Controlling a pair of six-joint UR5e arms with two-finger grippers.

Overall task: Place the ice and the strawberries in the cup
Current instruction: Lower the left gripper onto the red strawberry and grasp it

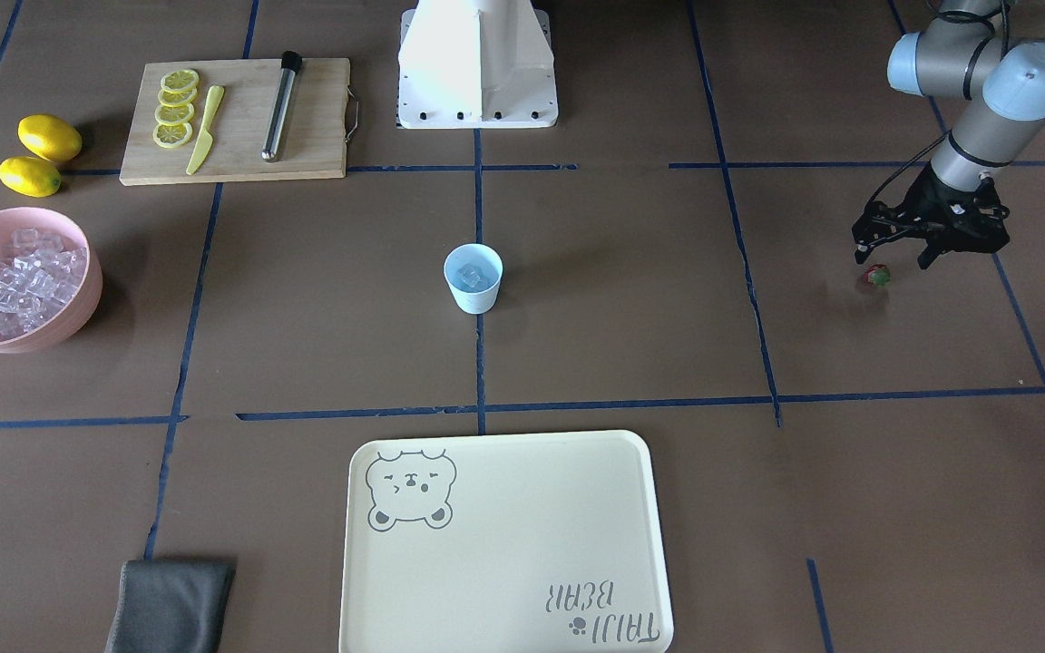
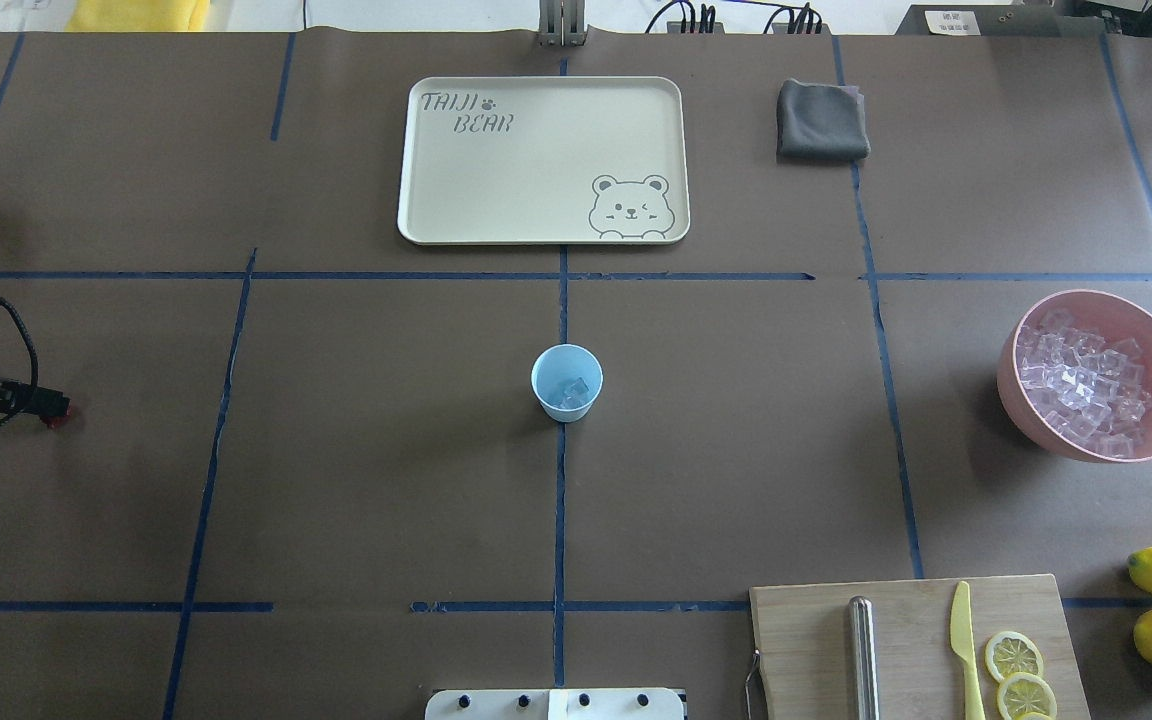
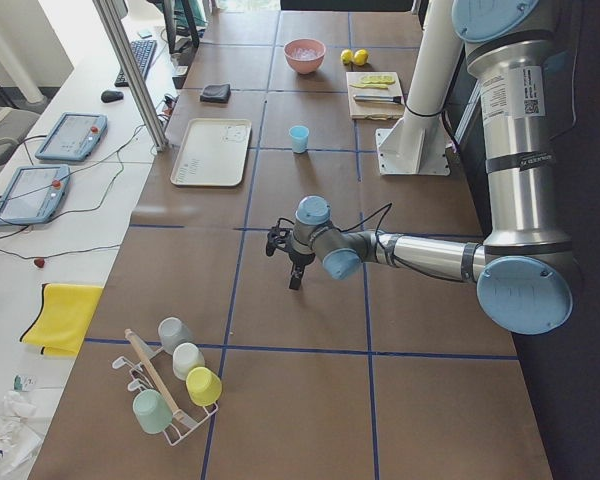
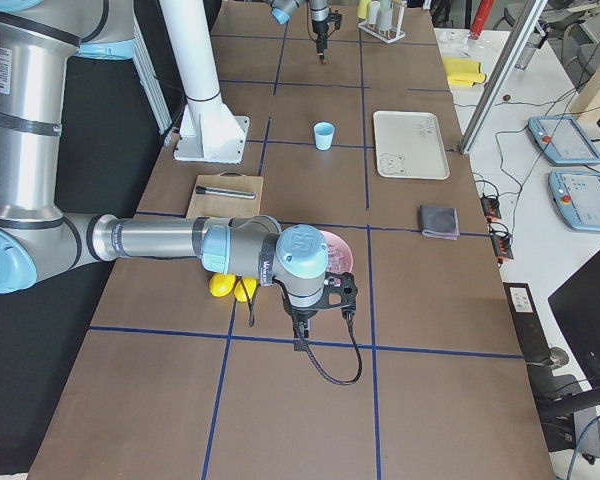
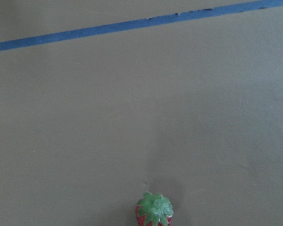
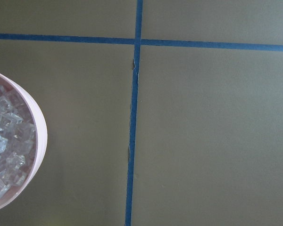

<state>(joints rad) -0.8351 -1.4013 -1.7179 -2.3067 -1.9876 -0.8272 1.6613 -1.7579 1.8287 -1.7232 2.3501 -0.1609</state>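
Observation:
The light-blue cup (image 1: 473, 279) (image 2: 567, 382) stands at the table's centre with a few ice cubes (image 2: 573, 392) in it. More ice (image 1: 14, 281) (image 6: 4, 146) fills the pink bowl (image 2: 1026, 400). One small red strawberry (image 1: 877, 275) (image 5: 154, 210) with a green top lies on the table. My left gripper (image 1: 894, 258) hovers open just above and behind it, holding nothing. My right gripper (image 4: 315, 312) shows only in the exterior right view, beside the pink bowl; I cannot tell whether it is open or shut.
A cream bear tray (image 2: 541, 160) and a grey cloth (image 2: 821, 120) lie at the near side. A cutting board (image 1: 237, 118) holds lemon slices, a yellow knife and a metal rod. Two lemons (image 1: 40, 154) sit beside it. The robot base (image 1: 477, 63) is behind the cup.

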